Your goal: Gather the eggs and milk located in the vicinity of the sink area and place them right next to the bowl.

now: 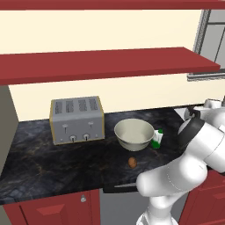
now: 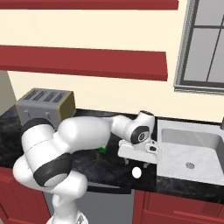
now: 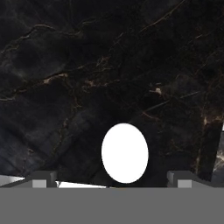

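Observation:
My gripper (image 2: 137,162) hangs open just above a white egg (image 2: 137,172) that lies on the dark counter a little left of the sink (image 2: 202,148). In the hand view that egg (image 3: 124,153) sits between my two fingertips (image 3: 42,180), untouched. A brown egg (image 1: 132,162) rests in front of the off-white bowl (image 1: 134,133). The milk (image 1: 157,138), a white carton with a green cap, stands right beside the bowl on its right. From the right base view just a green bit of the milk (image 2: 103,149) peeks out behind my arm.
A silver toaster (image 1: 77,119) stands left of the bowl against the wall. Red shelves (image 1: 105,63) run above the counter. The counter's front edge (image 2: 144,189) lies close below the white egg, and a window (image 2: 205,43) is over the sink.

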Robot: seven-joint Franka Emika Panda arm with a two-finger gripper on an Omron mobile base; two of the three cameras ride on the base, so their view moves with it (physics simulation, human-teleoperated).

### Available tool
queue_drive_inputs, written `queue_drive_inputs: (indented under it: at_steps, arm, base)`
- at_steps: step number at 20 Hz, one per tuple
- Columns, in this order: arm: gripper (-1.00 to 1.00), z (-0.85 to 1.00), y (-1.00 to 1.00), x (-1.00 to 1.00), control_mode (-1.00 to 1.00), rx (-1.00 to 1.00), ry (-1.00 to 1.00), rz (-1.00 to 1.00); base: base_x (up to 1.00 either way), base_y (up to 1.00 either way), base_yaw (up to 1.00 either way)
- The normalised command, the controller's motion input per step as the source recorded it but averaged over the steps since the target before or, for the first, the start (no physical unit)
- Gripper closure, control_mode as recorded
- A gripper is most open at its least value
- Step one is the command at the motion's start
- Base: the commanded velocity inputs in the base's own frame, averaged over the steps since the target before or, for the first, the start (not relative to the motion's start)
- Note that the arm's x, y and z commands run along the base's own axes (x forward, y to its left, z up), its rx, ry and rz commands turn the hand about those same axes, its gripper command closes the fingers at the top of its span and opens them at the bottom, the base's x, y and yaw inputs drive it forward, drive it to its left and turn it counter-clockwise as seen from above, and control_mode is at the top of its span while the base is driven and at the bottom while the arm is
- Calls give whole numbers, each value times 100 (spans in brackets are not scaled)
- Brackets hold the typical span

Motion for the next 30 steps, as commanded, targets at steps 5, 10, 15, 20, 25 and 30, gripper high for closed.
queue_drive_inputs:
  at_steps: [5,10,15,20,25,30]
  arm:
    - [-100,-33,-10,0,-100,0,0,0]
    - [-100,-20,0,0,-100,0,0,0]
    - [-100,-10,0,0,-100,0,0,0]
    - [-100,-16,0,0,-100,0,1,0]
    - [100,-6,0,0,-100,0,0,0]
    - [100,0,0,0,-100,0,0,0]
  base:
    - [0,0,0]
    - [0,0,0]
    - [0,0,0]
    - [0,0,0]
    - [0,0,0]
    - [0,0,0]
